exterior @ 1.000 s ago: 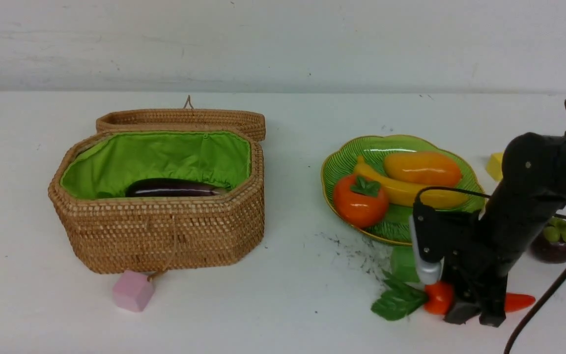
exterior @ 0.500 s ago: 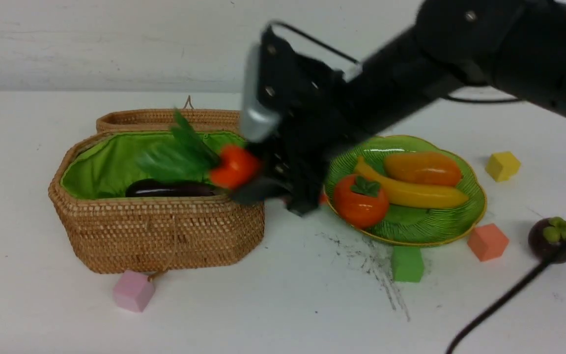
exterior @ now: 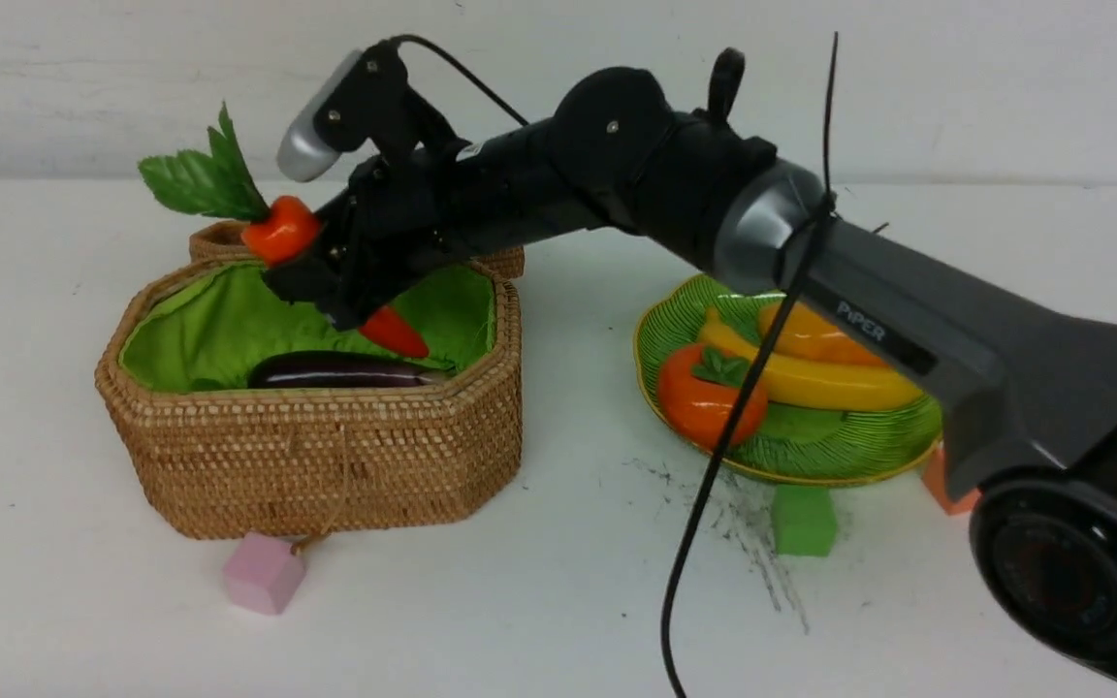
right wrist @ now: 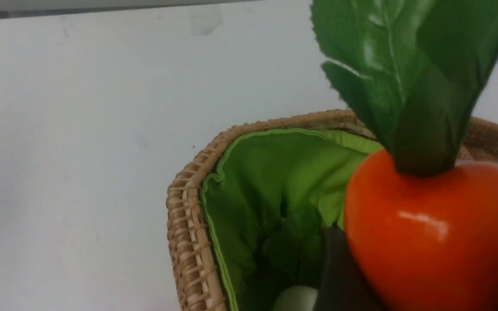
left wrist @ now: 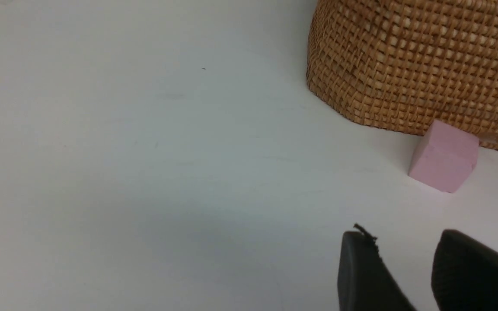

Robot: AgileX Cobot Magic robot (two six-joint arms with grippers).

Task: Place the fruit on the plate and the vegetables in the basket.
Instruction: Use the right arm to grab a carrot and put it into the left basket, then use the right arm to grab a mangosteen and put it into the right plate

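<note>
1. since before, right gripper (exterior: 331, 281) has swung the carrot (exterior: 284, 231) from beside the plate (exterior: 675, 320) to above the basket (exterior: 326, 456).
2. carrot: clamped, glossy red-orange, green leaves up.
3. left gripper (left wrist: 409, 276): slightly parted, empty.

Right arm stretched out and gripping, left gripper idle and low.
The right arm (exterior: 811, 262) reaches diagonally forward toward the robot's left, its right gripper (exterior: 331, 276) clamped on a red-orange carrot (exterior: 282, 231). The left gripper (left wrist: 404, 276) shows 2 black fingers parted, holding nothing.
</note>
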